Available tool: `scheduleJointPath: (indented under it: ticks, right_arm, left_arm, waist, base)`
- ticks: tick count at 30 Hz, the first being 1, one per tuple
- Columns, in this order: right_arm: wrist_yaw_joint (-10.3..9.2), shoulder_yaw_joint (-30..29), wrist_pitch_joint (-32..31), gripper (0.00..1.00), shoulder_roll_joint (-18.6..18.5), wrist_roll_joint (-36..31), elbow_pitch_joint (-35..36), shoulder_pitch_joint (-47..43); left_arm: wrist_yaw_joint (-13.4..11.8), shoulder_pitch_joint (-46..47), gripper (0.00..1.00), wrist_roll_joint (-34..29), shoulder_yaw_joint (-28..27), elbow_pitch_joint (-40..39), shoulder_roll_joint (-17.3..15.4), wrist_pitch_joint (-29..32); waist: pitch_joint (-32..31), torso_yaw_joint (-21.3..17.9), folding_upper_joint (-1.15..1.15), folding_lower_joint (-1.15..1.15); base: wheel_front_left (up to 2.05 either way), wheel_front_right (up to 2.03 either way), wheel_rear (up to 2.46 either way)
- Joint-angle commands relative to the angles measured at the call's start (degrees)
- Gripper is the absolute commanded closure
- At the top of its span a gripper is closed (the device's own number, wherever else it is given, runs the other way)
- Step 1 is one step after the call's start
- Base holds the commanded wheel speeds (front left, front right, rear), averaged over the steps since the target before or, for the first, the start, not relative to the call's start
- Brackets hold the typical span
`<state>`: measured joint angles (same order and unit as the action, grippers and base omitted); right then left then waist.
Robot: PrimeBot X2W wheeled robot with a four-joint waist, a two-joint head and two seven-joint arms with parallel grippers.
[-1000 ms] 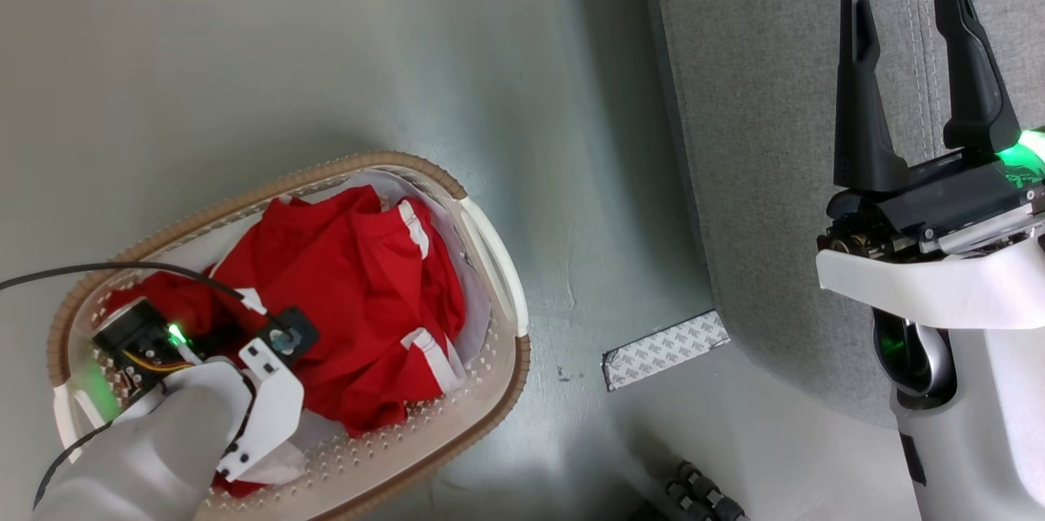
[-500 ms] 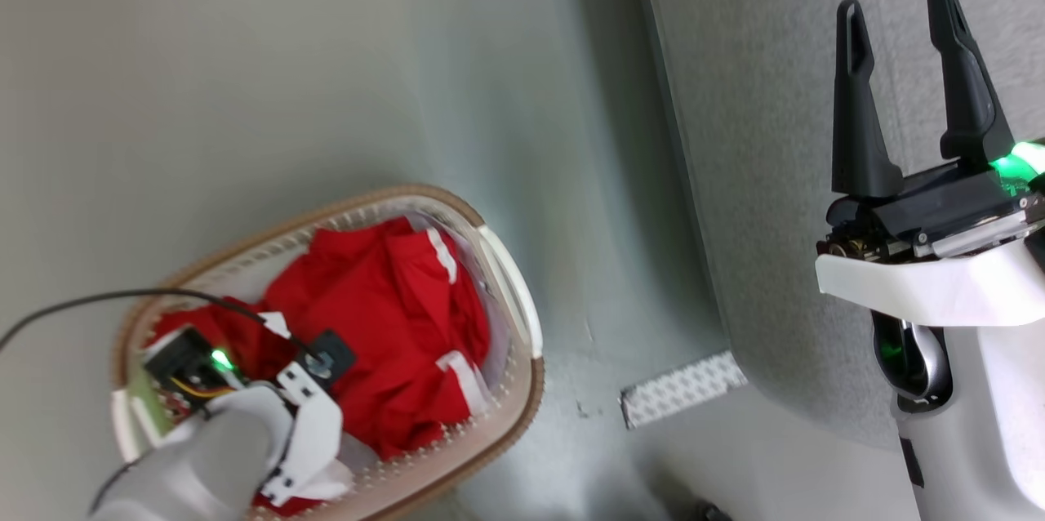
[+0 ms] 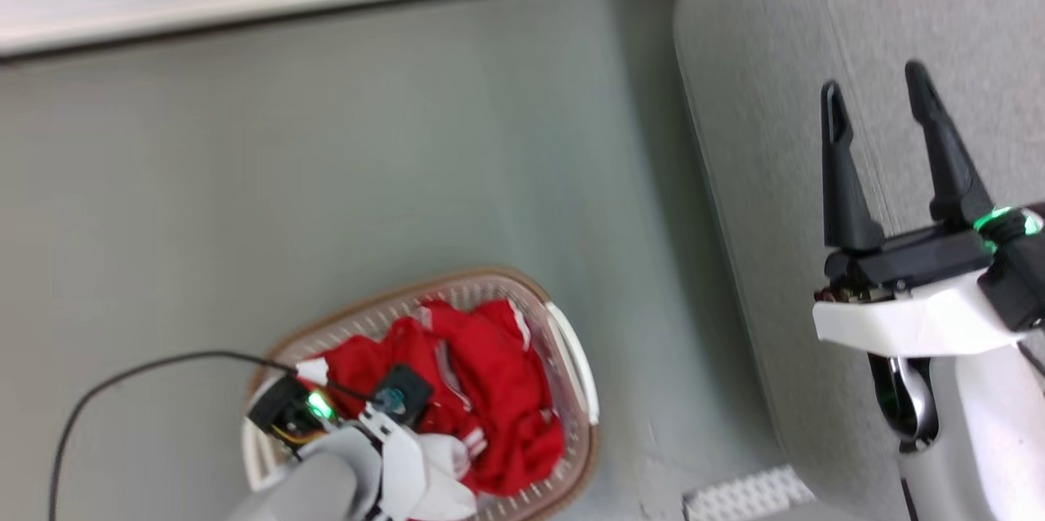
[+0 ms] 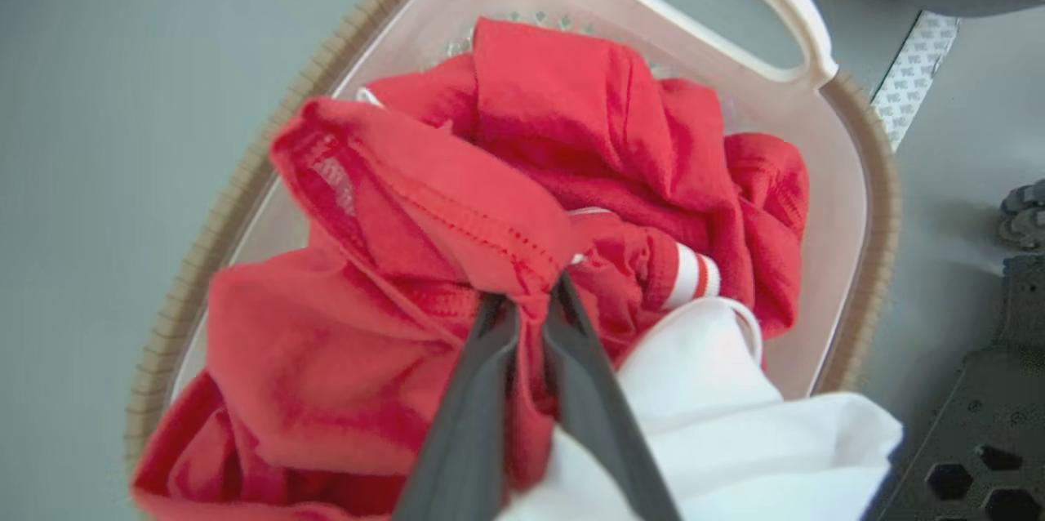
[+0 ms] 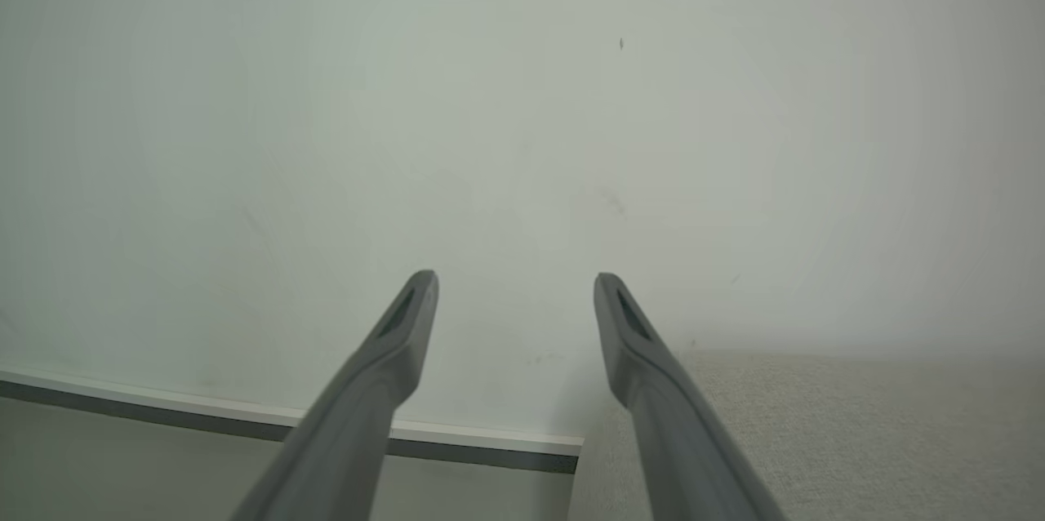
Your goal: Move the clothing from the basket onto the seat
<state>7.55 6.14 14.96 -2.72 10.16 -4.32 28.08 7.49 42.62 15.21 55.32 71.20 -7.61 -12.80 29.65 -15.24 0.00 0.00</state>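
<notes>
Two claws, two very different jobs at this moment. Your left claw point(image 4: 529, 292) is rising above the basket point(image 4: 886, 202), its jaws closed almost tip to tip on a ridge of the red clothing point(image 4: 506, 202). The fold bunches up just past the fingertips point(image 4: 500, 313), so you have a pinch of fabric, not a handful. The rest of the clothing lies heaped in the basket under and around that fold, with a white piece point(image 4: 710, 374) just right of the claw in the left wrist view. No clothing lies on the part of the seat point(image 3: 816, 23) you can see.

Your right claw point(image 3: 875, 76) hangs wide open and empty over the seat, pointing up the head view and touching nothing.

Here is what the coming move turns on. The seat lies to the robot's right of the basket, with a band of bare floor point(image 3: 637, 260) between them. The basket's long axis runs slantwise in the head view, and its white handle point(image 3: 575, 358) faces the seat. Your left arm is the one at the clothing and your right arm is the one at the seat, so I judge the load has to rise over the rim and cross rightward.

The head view is smeared, so I cannot tell you whether the pinch has caught one garment or two layers together.
</notes>
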Motion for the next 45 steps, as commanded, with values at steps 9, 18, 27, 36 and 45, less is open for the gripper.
scheduleJointPath:
  ticks: [9, 18, 27, 36, 45]
  right_arm:
    - [-0.12, -0.78, 0.16, 0.0, -2.11, 1.72, -2.33, -5.84]
    - [-0.12, 1.06, 0.16, 0.0, -4.04, 8.39, -2.96, -10.54]
    - [-0.13, 3.61, 0.16, 0.0, -4.32, 12.09, -3.81, -15.3]
    - [-0.12, 6.57, 0.16, 0.0, -3.63, 12.54, -4.23, -18.03]
    - [-0.12, 8.17, 0.16, 0.0, -4.63, 11.98, -4.22, -17.36]
  left_arm:
    - [-0.05, -4.94, 1.0, 6.3, -0.26, -5.32, 0.99, -2.27]
    - [-0.63, -9.43, 1.0, 11.94, -5.85, -16.44, -0.5, -2.38]
    - [-4.05, -13.68, 1.0, 12.95, -12.24, -31.28, -2.7, -2.4]
    - [-5.84, -14.93, 1.0, 15.37, -17.85, -44.95, -5.32, -2.39]
    - [-6.19, -12.49, 1.0, 16.98, -19.65, -52.79, -7.09, 0.25]
  waist:
    - [-14.55, 7.22, 0.0, 0.0]
    - [-23.11, 9.16, 0.0, 0.0]
    - [-29.02, 10.67, 0.0, 0.0]
    - [-30.43, 11.03, 0.0, 0.0]
    - [-29.76, 11.14, 0.0, 0.0]
  base:
    - [0.0, 0.0, 0.0]
    - [0.0, 0.0, 0.0]
    - [0.0, 0.0, 0.0]
    - [0.0, 0.0, 0.0]
    - [0.0, 0.0, 0.0]
